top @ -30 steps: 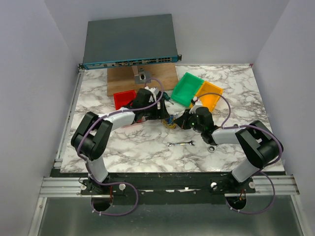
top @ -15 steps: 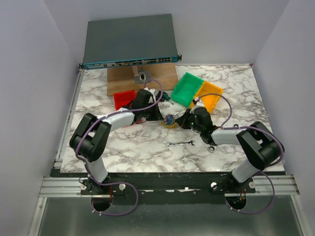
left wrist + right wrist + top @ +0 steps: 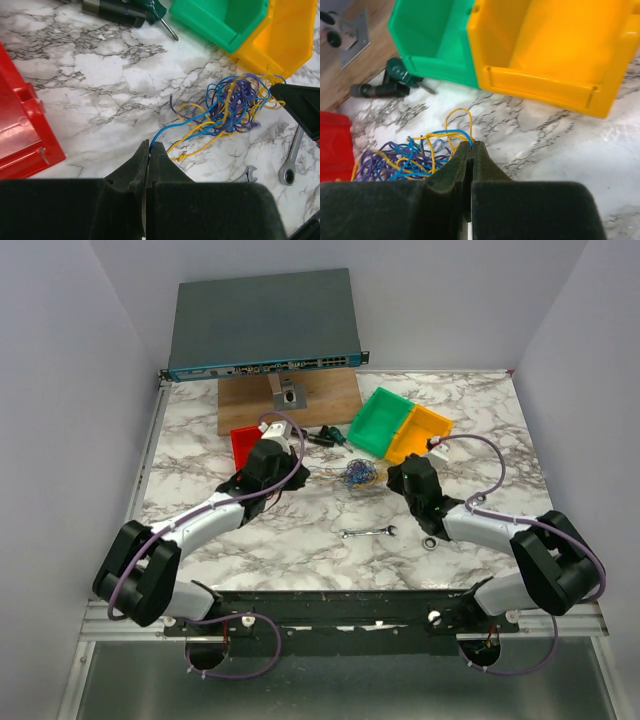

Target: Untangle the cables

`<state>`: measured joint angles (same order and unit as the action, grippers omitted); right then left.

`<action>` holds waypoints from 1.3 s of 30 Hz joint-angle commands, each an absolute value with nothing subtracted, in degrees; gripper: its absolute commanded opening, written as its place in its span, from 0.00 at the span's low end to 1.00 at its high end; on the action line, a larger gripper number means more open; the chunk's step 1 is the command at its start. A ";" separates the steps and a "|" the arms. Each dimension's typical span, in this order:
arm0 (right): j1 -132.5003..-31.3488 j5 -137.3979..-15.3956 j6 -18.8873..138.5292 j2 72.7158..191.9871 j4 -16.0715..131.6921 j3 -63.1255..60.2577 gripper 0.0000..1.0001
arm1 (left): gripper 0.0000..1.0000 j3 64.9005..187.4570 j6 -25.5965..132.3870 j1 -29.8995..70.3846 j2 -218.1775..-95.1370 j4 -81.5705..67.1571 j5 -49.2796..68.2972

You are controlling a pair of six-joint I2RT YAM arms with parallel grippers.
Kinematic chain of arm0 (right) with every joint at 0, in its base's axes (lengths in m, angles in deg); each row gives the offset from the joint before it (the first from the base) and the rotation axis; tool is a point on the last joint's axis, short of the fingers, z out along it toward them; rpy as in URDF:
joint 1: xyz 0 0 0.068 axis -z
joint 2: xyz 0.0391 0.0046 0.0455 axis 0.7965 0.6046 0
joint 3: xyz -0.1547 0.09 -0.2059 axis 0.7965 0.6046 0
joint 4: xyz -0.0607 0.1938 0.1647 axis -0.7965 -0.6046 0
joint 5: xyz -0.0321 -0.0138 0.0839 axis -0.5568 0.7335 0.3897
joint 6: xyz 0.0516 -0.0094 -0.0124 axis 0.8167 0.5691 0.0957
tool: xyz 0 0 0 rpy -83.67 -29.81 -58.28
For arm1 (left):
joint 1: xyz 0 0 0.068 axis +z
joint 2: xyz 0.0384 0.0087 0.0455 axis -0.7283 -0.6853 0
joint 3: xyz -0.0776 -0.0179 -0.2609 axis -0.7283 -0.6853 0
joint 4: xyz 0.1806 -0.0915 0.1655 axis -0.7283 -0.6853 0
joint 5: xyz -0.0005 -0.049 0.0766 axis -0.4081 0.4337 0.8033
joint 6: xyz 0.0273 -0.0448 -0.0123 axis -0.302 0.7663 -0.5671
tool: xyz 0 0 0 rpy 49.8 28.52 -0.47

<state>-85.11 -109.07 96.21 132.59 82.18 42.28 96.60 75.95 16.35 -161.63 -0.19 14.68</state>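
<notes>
The cables [image 3: 360, 474] form a small knot of blue, yellow and purple wires held above the marble table [image 3: 300, 540], between my two grippers. My left gripper [image 3: 150, 145] is shut on a blue strand that runs out of the left side of the knot [image 3: 235, 105]. In the top view the left gripper [image 3: 304, 473] sits just left of the wires. My right gripper [image 3: 471, 144] is shut on a blue strand, with yellow loops pressed against its tip, at the right edge of the knot [image 3: 395, 160]. The top view shows the right gripper [image 3: 392, 476] just right of the wires.
A green bin [image 3: 380, 420] and a yellow bin [image 3: 420, 433] stand behind the knot; a red bin [image 3: 250, 443] lies at the left. A screwdriver [image 3: 325, 435] lies near the green bin. A wrench [image 3: 368, 532] and another [image 3: 430, 541] lie in front. Wooden board [image 3: 290, 400], network switch [image 3: 265, 325] behind.
My left gripper has closed on the blue strand and drawn back to the left. The right gripper has pulled to the right, and the knot now hangs spread between them.
</notes>
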 commanded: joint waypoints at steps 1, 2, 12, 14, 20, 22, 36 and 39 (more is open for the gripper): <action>-84.87 -121.67 99.54 131.17 76.92 43.75 0.01 | 0.00 92.74 75.92 16.86 -155.58 3.07 25.21; -84.87 -122.22 99.77 131.24 76.64 43.60 0.01 | 0.00 92.25 75.92 16.88 -154.82 3.01 26.19; -84.87 -111.13 92.56 132.39 81.52 43.02 0.46 | 0.00 94.44 73.98 16.86 -157.55 3.85 17.99; -84.83 -105.30 90.20 132.09 86.24 44.71 0.61 | 0.00 96.97 73.73 16.86 -160.54 1.99 14.74; -84.88 -94.51 86.70 135.22 92.64 45.05 0.68 | 0.24 100.70 73.48 16.77 -164.84 -0.46 10.27; -84.88 -92.92 86.67 136.91 90.97 43.50 0.67 | 0.41 100.34 73.26 16.68 -164.61 0.11 10.43; -84.91 -78.44 83.91 149.75 88.77 33.45 0.24 | 0.68 107.36 68.41 15.65 -171.76 -3.68 1.74; -84.96 -75.76 83.76 150.71 88.64 32.82 0.01 | 0.68 107.98 67.88 15.66 -171.67 -5.16 3.00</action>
<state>-84.98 -82.61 85.39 149.20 89.32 34.63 106.17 69.80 15.91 -171.42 -2.02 4.51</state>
